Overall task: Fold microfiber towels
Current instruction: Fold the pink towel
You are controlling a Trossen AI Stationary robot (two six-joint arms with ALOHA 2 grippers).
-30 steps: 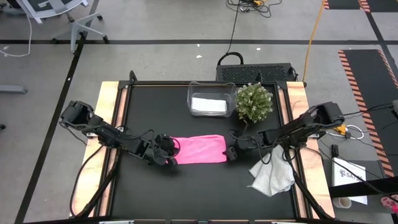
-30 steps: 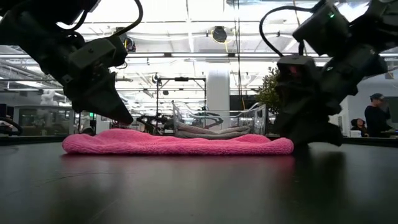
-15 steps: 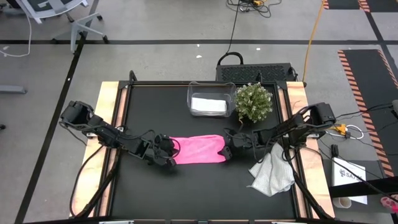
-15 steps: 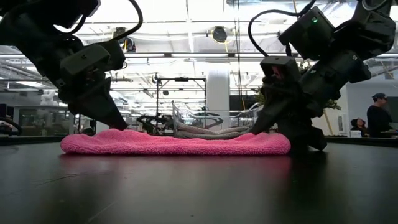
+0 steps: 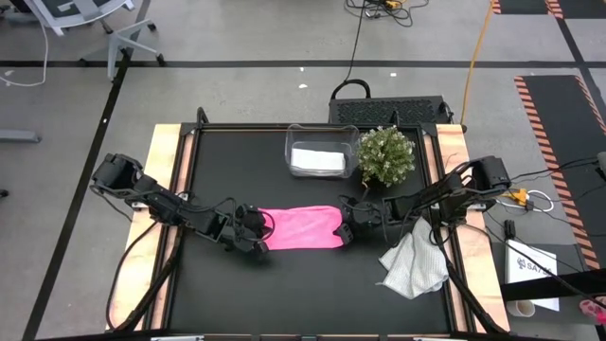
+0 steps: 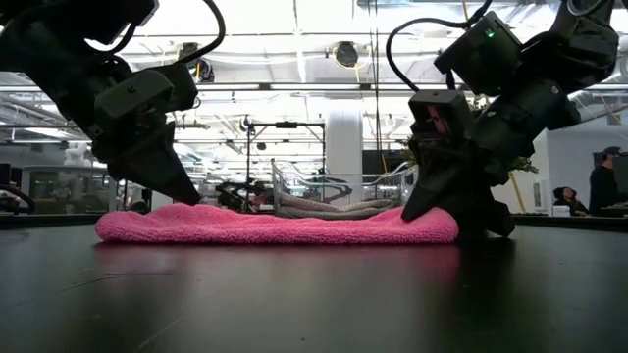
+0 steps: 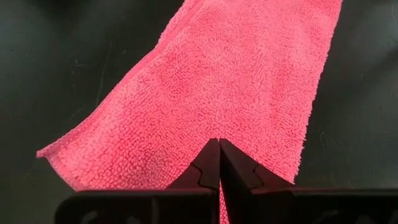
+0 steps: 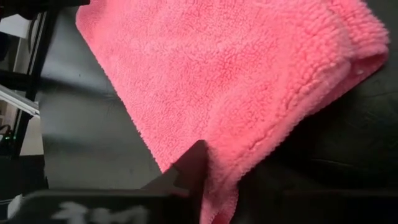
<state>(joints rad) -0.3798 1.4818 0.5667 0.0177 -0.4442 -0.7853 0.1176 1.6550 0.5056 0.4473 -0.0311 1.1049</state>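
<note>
You had the bright pink microfiber towel [image 5: 301, 228] lying as a long folded strip near the middle of the black table top [image 5: 237, 294], its length running from nine o'clock to three o'clock. Your left gripper [image 5: 258, 237] sat at the strip's nine o'clock end with its jaws pressed together on top of the cloth; in the left wrist view the two dark fingers [image 7: 219, 167] met in a point with pink pile around them. Your right gripper [image 5: 345, 230] sat at the three o'clock end, and its wrist view showed one dark finger [image 8: 186, 174] tucked against the folded edge, lying over the towel; the jaws looked closed on that end, though the second finger was hidden. In the low view both grippers touched the pink strip's ends as it lay flat on the table. A crumpled white to pale grey microfiber towel [image 5: 415, 265] lay at four o'clock from the pink one, hanging partly over the table's edge. A folded white towel [image 5: 317, 159] rested inside the clear plastic bin [image 5: 323, 135] at twelve o'clock, and a small green potted plant [image 5: 386, 154] stood just beside the bin on its three o'clock side.
</note>
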